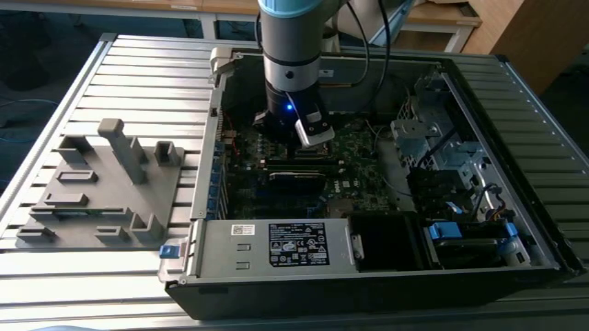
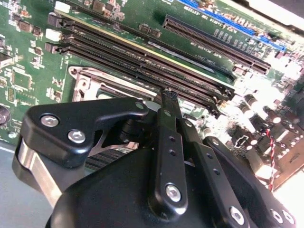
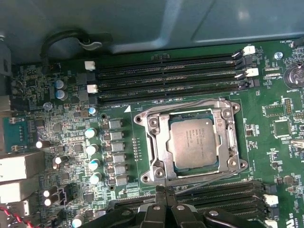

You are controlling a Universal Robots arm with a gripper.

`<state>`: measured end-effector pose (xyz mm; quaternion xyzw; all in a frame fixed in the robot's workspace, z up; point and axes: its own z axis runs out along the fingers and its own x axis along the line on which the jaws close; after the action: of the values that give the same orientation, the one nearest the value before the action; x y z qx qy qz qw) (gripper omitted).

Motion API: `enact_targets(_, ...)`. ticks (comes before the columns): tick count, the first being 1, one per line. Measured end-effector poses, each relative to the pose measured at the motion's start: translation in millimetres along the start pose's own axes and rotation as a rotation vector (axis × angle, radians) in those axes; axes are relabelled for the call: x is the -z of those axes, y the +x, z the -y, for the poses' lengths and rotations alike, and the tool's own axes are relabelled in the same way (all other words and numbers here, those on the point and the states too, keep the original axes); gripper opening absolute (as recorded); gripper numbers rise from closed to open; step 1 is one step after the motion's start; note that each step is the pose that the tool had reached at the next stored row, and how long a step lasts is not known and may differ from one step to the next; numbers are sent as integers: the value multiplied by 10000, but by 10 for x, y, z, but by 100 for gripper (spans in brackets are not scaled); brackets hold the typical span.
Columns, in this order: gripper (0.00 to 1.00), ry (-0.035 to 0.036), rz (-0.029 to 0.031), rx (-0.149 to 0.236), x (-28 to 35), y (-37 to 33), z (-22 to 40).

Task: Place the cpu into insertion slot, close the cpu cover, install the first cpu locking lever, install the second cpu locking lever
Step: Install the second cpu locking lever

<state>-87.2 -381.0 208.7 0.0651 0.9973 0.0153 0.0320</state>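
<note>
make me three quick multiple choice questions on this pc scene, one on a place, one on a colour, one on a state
1. Where is the chip?
A. on the grey tray outside the case
B. in the socket on the board
C. lifted in the air above the case

2. What colour is the circuit board?
A. red
B. white
C. green

3. How does the metal frame over the socket stand?
A. lying flat around the chip
B. tipped upright on its hinge
C. taken off and laid on the table

Answers:
1. B, since the first wrist view shows the silver-grey square sitting inside the socket.
2. C, since the board is green in both wrist views.
3. A, since the frame lies flat and the chip's top shows through its window.
</note>
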Motion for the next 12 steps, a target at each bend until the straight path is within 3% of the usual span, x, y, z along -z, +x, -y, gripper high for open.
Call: enact_targets(12, 11, -71, -10, -3, -9, 48, 23)
